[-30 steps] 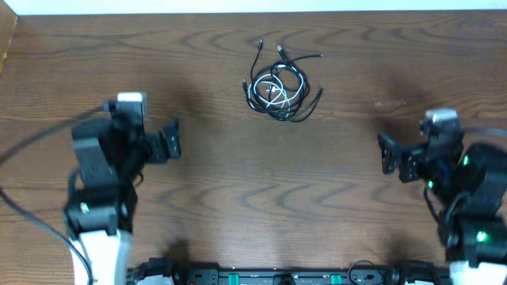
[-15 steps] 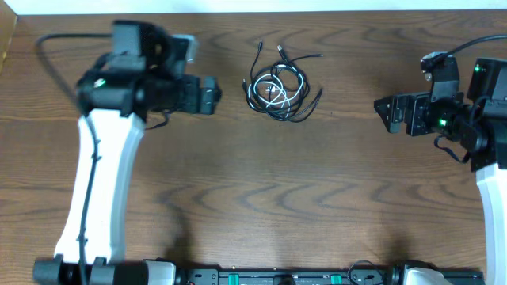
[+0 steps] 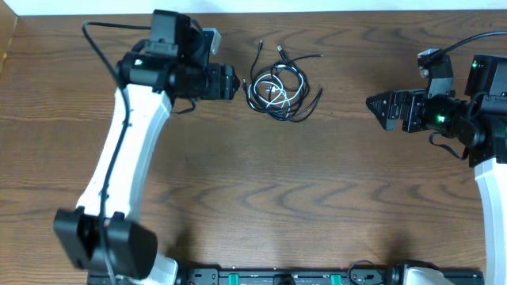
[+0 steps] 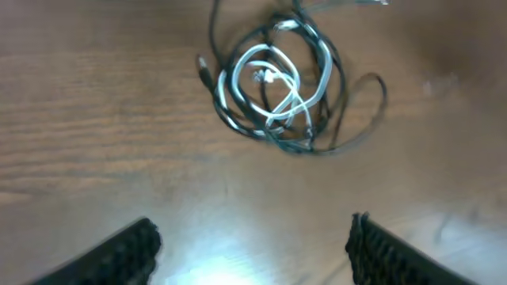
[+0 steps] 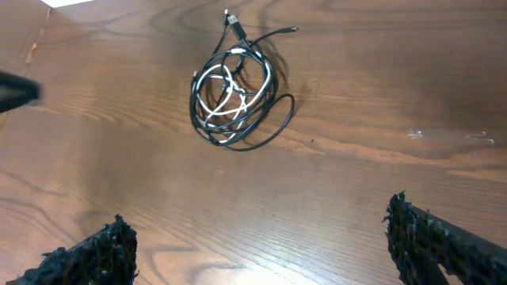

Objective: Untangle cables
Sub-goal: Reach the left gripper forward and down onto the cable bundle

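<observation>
Several cables lie bunched on the table, left arm nearest.

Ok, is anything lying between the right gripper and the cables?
No. In the overhead view only bare table lies between the open right gripper and the cables. The right wrist view shows the same.

A brown wooden table bears one tangled bunch of cables.
</observation>
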Action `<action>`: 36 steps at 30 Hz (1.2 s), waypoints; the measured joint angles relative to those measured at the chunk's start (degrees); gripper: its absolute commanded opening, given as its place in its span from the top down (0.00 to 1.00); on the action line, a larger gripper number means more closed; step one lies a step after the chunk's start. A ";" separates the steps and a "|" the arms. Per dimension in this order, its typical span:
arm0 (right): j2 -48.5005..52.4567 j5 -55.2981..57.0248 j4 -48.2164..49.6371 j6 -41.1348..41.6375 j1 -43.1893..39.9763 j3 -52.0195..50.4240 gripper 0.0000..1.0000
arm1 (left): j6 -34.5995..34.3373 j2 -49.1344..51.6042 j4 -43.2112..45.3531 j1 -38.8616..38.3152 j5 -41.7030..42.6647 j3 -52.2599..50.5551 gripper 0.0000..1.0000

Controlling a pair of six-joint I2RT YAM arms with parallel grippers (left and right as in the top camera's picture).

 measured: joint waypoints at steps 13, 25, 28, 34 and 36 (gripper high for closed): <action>0.15 -0.63 -0.70 0.22 0.00 -0.02 0.05 | -15.72 16.28 9.18 -10.19 -12.31 0.02 0.31; 0.87 -0.83 -0.94 0.22 0.00 0.00 0.06 | -18.01 24.50 16.24 -13.42 -15.67 0.02 0.42; 0.92 -0.81 -0.92 0.22 0.00 0.00 0.06 | -18.14 25.64 18.36 -13.42 -15.89 0.02 0.49; 0.92 -0.81 -1.33 0.22 0.00 0.00 0.07 | -18.60 26.10 20.20 -13.42 -15.89 0.02 0.61; 0.92 -0.81 -1.49 0.22 0.00 -0.02 0.07 | -18.62 26.10 20.22 -13.42 -15.87 0.02 0.63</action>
